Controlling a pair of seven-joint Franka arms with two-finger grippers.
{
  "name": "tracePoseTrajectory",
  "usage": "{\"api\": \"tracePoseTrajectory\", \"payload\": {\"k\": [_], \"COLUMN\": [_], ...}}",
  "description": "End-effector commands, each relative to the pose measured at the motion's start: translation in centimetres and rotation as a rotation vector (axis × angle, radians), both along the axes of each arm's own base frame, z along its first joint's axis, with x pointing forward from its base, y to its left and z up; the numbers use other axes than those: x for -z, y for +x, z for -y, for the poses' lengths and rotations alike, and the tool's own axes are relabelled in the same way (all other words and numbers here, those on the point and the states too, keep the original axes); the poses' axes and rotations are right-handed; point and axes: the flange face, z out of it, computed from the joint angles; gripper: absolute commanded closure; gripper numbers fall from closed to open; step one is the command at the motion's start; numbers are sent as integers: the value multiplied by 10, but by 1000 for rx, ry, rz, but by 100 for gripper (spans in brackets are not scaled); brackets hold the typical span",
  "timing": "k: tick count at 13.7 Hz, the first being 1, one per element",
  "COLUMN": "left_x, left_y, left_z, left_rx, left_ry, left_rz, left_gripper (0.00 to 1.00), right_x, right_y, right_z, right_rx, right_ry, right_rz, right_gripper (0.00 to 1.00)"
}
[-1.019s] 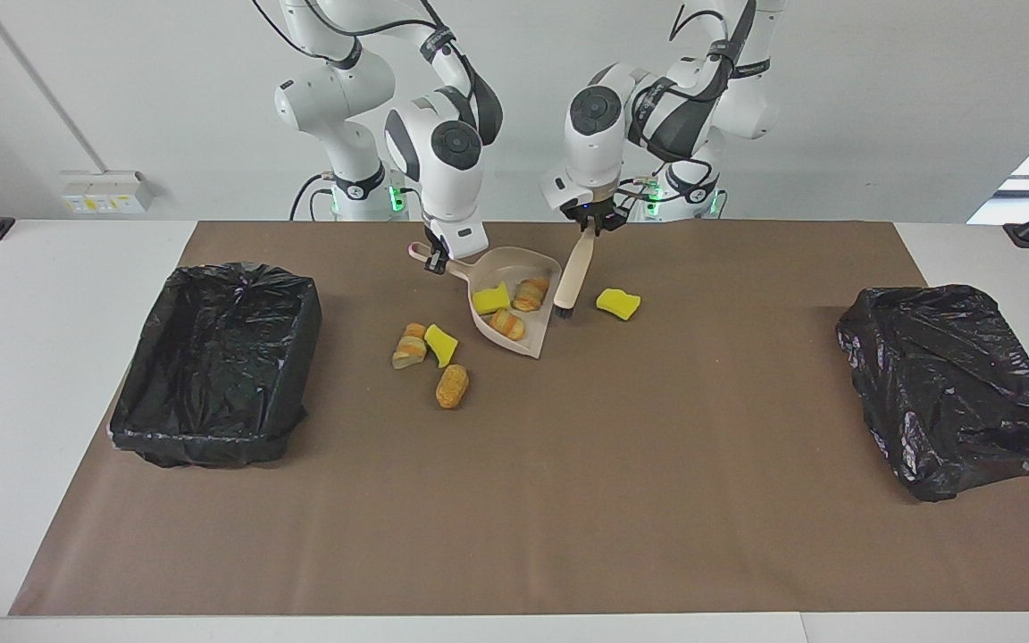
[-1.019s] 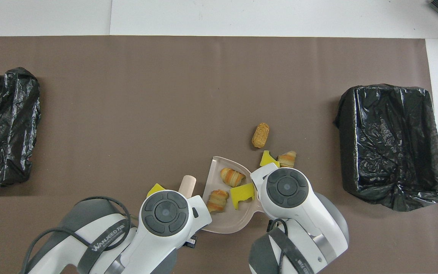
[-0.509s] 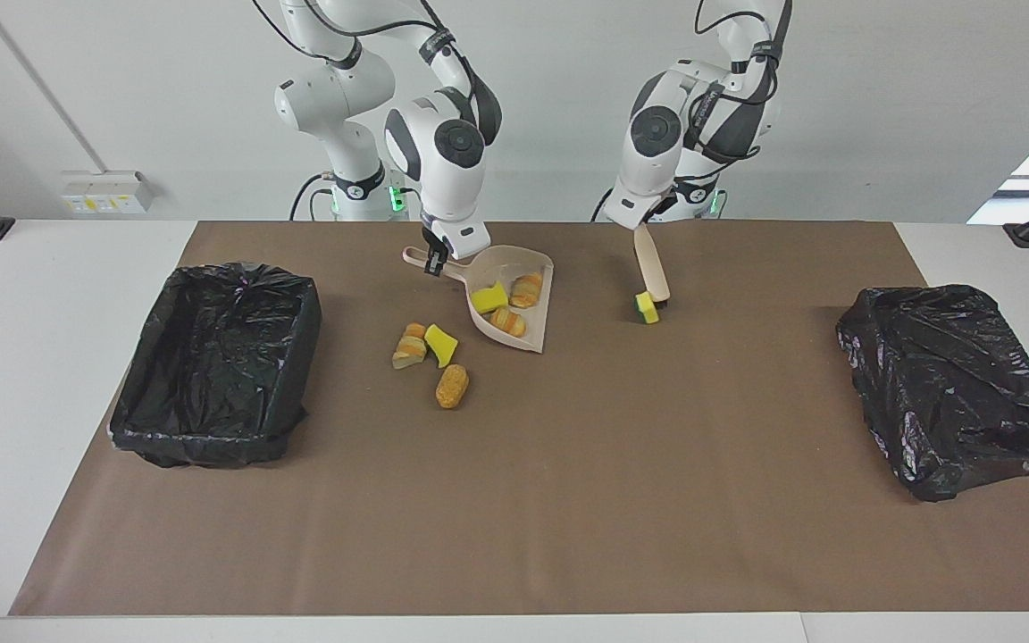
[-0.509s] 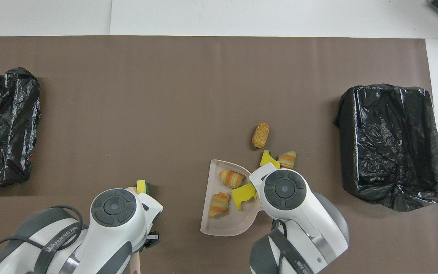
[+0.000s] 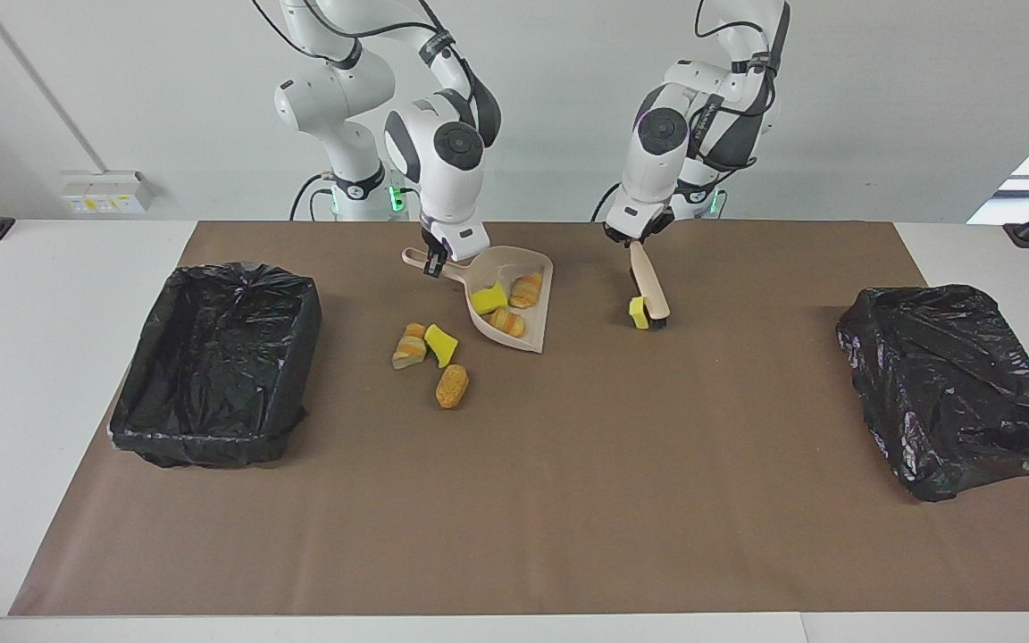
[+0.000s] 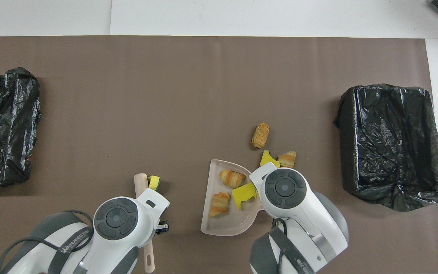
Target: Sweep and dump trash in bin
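Note:
My right gripper (image 5: 432,262) is shut on the handle of the pale pink dustpan (image 5: 539,308), whose lip rests on the mat. In the pan lie a yellow sponge chunk (image 5: 488,297) (image 6: 243,191) and two croissant bits (image 5: 528,288) (image 5: 507,321). Loose trash lies beside the pan toward the right arm's end: a croissant bit (image 5: 409,346), a yellow sponge piece (image 5: 440,345) and a bread roll (image 5: 452,386) (image 6: 260,135). My left gripper (image 5: 632,239) is shut on the tilted beige brush (image 5: 648,286). The brush's bristles touch a green-backed sponge (image 5: 638,312) (image 6: 153,182).
A black-bagged bin (image 5: 220,357) (image 6: 390,144) stands at the right arm's end of the brown mat. A second one (image 5: 952,384) (image 6: 2,125) stands at the left arm's end. Both arms' wrists hide their fingers in the overhead view.
My left gripper has carried the brush away from the dustpan toward the left arm's end and lowered it beside the green-backed sponge. That sponge has tipped onto its edge. The dustpan has shifted slightly.

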Motion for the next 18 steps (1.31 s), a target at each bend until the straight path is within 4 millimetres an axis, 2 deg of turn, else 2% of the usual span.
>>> {"api": "tracePoseTrajectory", "payload": {"k": [1, 6, 8, 9, 14, 18], "left_x": [18, -7, -24, -30, -39, -40], "left_y": [-25, -68, -77, -80, -72, -29], "left_z": [48, 117, 144, 151, 133, 99], "left_rx": [109, 313, 348, 352, 335, 294], "left_ry": [-33, -183, -206, -216, -179, -169], "left_rz": [49, 45, 63, 68, 17, 15], "left_gripper": [100, 100, 100, 100, 100, 100], "right_x": [5, 6, 6, 6, 6, 6], "right_y": [5, 4, 4, 4, 3, 3], "right_z": [5, 8, 8, 8, 8, 8], "right_rx": [26, 64, 63, 66, 67, 67], "right_ry": [-11, -24, -25, -26, -29, -29], "right_rz": [26, 21, 22, 22, 18, 18], "right_gripper": [100, 100, 100, 100, 100, 100]}}
